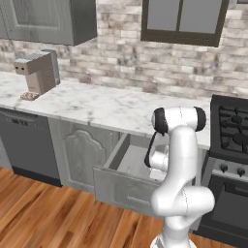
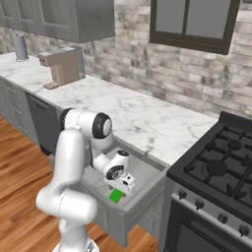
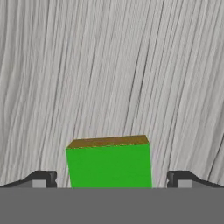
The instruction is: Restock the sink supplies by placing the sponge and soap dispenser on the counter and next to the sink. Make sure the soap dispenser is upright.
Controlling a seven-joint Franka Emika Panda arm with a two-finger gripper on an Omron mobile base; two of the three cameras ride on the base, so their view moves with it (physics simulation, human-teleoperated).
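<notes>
The gripper (image 3: 111, 180) stands wide open inside the drawer (image 2: 147, 172), its fingertips (image 3: 41, 179) flanking the green sponge (image 3: 109, 164) without touching it.

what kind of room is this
A rendered home kitchen, by the look of it: a gas stove, a white marble counter over grey cabinets, and a coffee machine against a brick wall.
</notes>
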